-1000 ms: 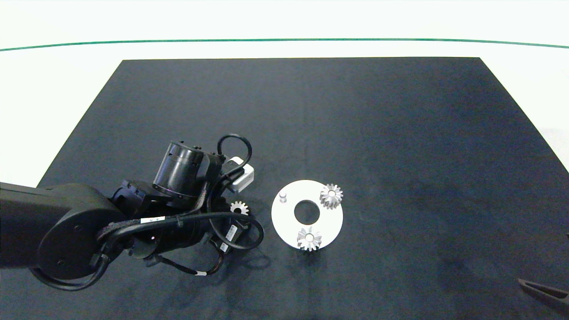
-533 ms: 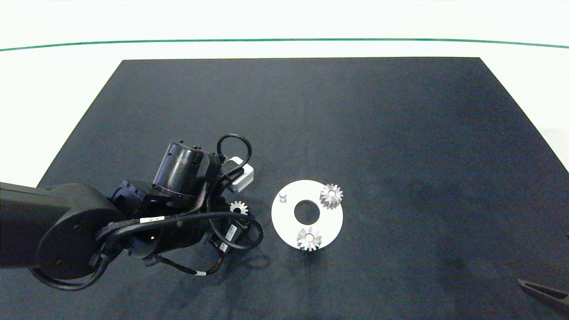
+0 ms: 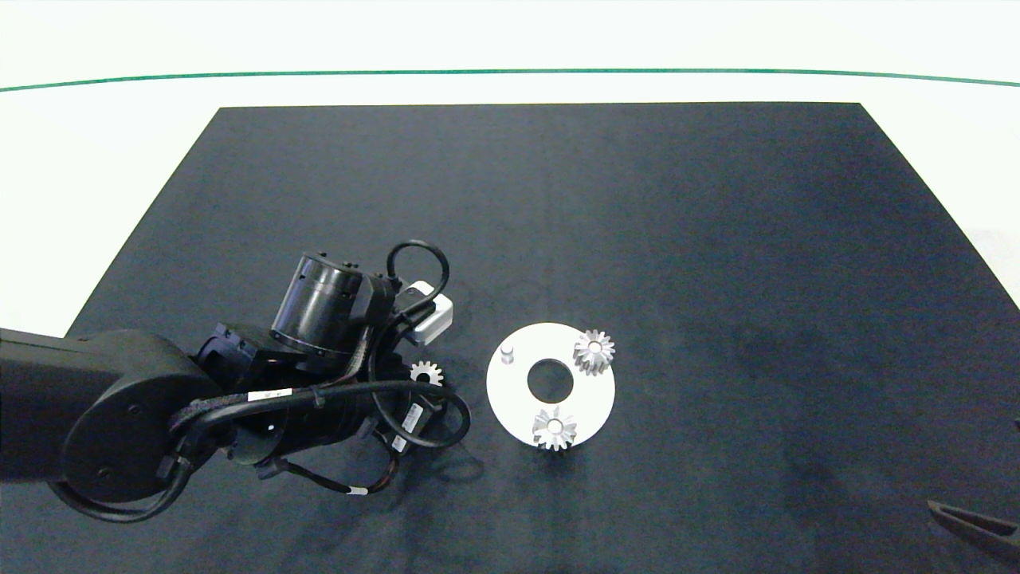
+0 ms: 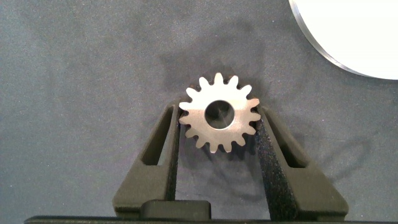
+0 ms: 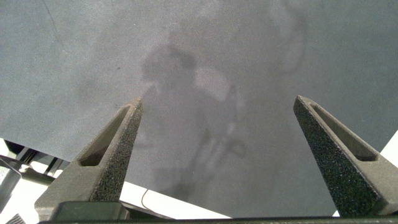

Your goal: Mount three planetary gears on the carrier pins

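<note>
The white round carrier disc [image 3: 594, 395] lies on the black mat. Two silver planetary gears sit on its pins, one at the far right [image 3: 594, 351] and one at the near edge [image 3: 555, 428]. One carrier pin [image 3: 508, 353] at the disc's far left stands bare. The third gear [image 3: 426, 372] [image 4: 219, 121] is just left of the disc, with my left gripper [image 3: 422, 381] [image 4: 219, 111] shut on it, a pad pressing its teeth on each side. The disc's rim [image 4: 348, 43] shows in the left wrist view. My right gripper [image 3: 976, 526] [image 5: 217, 102] is parked at the near right corner, open and empty.
A black mat [image 3: 717, 239] covers the table, with white surface around it and a green line [image 3: 510, 72] along the far side. My left arm's wrist and cables [image 3: 335, 383] fill the space left of the disc.
My left arm has shifted very slightly to the left, the gear staying between its fingers. The disc, its two gears and the right gripper have not moved.
</note>
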`<action>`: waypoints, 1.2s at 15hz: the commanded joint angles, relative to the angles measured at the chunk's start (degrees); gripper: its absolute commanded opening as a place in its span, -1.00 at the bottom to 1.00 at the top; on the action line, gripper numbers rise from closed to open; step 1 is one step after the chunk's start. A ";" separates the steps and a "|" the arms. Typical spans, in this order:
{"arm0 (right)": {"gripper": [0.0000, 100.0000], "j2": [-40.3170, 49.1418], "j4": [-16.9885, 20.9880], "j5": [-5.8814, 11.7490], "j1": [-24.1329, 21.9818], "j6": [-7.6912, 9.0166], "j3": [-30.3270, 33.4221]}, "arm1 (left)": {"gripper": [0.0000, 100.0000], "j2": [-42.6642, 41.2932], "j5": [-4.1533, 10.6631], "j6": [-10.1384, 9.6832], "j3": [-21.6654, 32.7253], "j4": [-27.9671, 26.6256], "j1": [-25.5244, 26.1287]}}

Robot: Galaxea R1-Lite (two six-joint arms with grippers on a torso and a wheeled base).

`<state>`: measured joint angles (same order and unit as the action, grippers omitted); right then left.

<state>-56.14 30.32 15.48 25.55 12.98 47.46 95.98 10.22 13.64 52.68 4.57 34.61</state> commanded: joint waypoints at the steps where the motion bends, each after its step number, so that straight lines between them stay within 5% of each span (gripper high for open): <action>1: 1.00 0.33 0.18 0.07 0.02 0.20 0.18 | -1.00 -1.14 0.07 0.25 0.15 0.09 0.11; 7: 1.00 2.26 0.27 0.25 -0.06 0.20 1.67 | -1.00 -5.54 0.16 0.16 0.76 -0.53 1.87; 18: 1.00 4.90 0.44 0.25 -0.33 0.64 3.69 | -1.00 2.29 0.16 -0.28 13.15 -4.57 6.52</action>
<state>-51.51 30.61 15.65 25.22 13.53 51.13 97.27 10.30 13.28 65.27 0.05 40.85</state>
